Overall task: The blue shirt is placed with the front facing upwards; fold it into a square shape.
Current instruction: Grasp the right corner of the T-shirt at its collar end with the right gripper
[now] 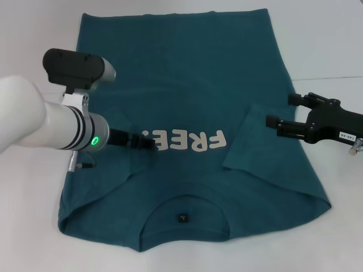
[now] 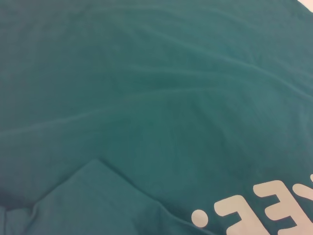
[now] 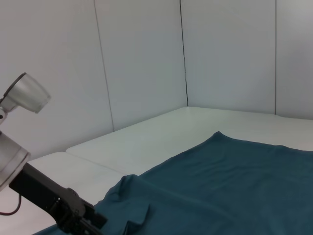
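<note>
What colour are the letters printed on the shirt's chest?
Cream-white block letters on the dark teal blue shirt; clearest in the head view.

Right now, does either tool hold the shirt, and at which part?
The right tool is open beside the blue shirt and holds nothing. Whether the left tool, over the chest lettering, holds cloth cannot be told.

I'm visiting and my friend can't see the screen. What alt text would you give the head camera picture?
A blue shirt printed "FREE" lies front-up on a white table, both sleeves folded in over the body. The left tool reaches over the chest beside the lettering, and the right tool hangs open at the shirt's right edge.
</note>
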Robot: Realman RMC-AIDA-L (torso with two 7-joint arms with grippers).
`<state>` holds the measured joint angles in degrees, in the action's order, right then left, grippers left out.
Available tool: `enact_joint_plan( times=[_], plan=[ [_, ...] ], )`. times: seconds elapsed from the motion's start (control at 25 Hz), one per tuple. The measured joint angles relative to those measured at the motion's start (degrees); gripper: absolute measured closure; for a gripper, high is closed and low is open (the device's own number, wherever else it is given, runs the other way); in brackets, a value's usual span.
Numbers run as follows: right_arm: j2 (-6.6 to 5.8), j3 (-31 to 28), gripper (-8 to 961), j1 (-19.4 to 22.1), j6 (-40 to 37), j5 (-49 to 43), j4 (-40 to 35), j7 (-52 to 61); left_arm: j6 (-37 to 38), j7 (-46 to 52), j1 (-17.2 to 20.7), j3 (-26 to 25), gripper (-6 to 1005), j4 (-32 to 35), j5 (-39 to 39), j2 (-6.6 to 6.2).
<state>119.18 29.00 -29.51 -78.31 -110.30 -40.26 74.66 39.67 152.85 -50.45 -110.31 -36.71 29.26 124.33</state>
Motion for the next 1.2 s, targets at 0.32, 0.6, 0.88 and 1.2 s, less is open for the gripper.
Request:
enact_joint_plan(
  times=[0.32, 0.6, 0.88, 1.2],
  plan=[
    [0.00, 0.0, 11, 0.0, 0.0, 0.0, 0.0, 0.0, -2.5, 0.1, -1.5, 3.2, 83, 2.6, 0.5, 0.31],
    [0.00, 0.0, 11, 0.1, 0.0, 0.1, 0.0, 0.0, -3.5, 0.2, -1.9, 3.3, 83, 3.1, 0.6, 0.33],
    [-0.01, -0.4, 11, 0.0, 0.1, 0.6, 0.0, 0.3, -0.5, -0.2, 3.7, 1.4, 83, -7.1, 6.1, -0.15],
    [-0.32, -0.7, 12, 0.2, 0.2, 0.7, 0.1, 2.8, 15.5, -11.7, 10.5, -13.7, 84, -18.5, 21.1, -1.36]
  ],
)
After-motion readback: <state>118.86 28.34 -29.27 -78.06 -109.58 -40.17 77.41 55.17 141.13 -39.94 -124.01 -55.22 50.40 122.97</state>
